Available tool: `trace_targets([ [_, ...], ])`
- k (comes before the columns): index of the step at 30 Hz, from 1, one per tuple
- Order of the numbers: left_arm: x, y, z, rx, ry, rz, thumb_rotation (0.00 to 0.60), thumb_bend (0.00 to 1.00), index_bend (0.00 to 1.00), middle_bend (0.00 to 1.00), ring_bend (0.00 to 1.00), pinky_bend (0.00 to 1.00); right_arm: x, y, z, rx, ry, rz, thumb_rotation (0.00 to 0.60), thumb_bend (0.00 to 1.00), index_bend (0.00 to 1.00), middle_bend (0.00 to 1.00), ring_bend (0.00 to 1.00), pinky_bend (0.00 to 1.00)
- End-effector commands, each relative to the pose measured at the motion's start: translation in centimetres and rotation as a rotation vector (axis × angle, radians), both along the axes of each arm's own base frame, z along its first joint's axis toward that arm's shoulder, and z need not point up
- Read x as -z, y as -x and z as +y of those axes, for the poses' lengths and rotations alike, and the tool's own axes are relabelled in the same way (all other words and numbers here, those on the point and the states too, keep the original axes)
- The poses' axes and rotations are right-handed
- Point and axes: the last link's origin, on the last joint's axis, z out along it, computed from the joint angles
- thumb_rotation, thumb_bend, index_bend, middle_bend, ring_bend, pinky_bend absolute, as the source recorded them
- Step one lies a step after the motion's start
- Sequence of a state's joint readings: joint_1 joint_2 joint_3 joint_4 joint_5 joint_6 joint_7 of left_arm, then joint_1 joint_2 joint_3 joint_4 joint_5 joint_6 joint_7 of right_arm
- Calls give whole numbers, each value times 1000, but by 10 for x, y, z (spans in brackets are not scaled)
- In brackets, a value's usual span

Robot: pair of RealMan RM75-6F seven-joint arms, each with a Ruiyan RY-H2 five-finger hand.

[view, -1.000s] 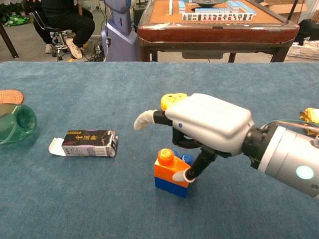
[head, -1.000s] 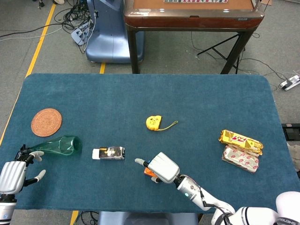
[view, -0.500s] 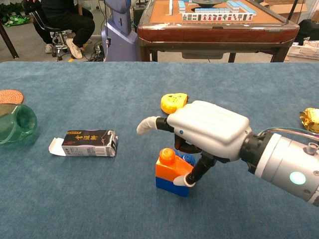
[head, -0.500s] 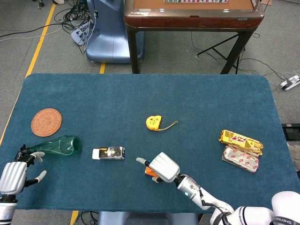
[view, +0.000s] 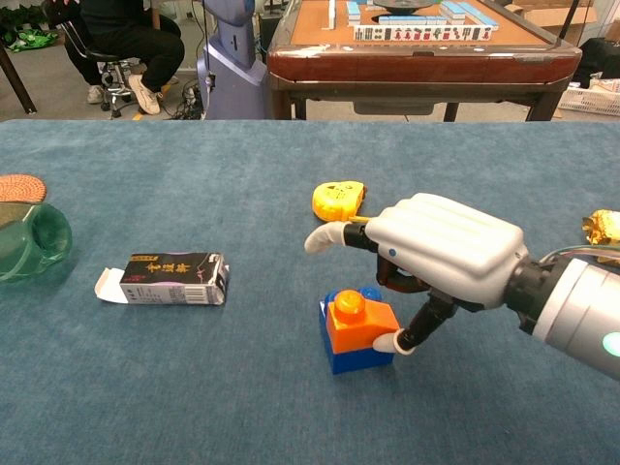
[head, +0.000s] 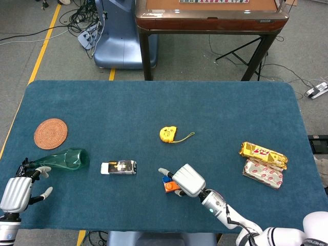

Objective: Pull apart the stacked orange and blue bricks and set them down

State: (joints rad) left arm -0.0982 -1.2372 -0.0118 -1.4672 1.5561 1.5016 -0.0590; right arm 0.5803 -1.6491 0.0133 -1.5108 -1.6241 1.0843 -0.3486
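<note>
Right hand [view: 441, 254] touches the stacked plastic bricks on the blue cloth table [view: 194, 387].
Its thumb touches the orange brick [view: 360, 325] atop the blue brick [view: 341, 356]; the left hand [head: 14, 192] rests with fingers spread.

Your right hand [view: 448, 254] covers the far right side of the orange brick [view: 360, 326], so you cannot tell whether the curled fingers behind it truly grip it or only touch. Only one fingertip [view: 388, 342] shows against its near corner. The blue brick [view: 341, 356] beneath is mostly masked by the orange one. In the head view the stack is too small to judge. Your left forearm [head: 14, 193] is cut off by the bottom edge there, and the chest view misses it altogether.
</note>
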Motion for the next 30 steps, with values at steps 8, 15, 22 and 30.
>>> trace_targets([
  [8, 1, -1, 0, -2, 6, 4, 600, 239, 393, 441, 472, 720, -8, 16, -13, 63, 44, 15, 600, 0, 178, 1000, 1000, 1000],
  [15, 2, -2, 0, -2, 10, 6, 600, 239, 393, 441, 472, 720, -14, 17, -16, 79, 11, 7, 600, 0, 177, 1000, 1000, 1000],
  [22, 2, -3, 1, 1, 8, 6, 600, 239, 393, 441, 472, 720, -26, 8, -19, 87, -102, 35, 600, 0, 217, 1000, 1000, 1000],
  [30, 2, -3, 0, -2, 11, 6, 600, 239, 393, 441, 472, 720, -26, -3, -19, 79, -148, 64, 600, 0, 260, 1000, 1000, 1000],
])
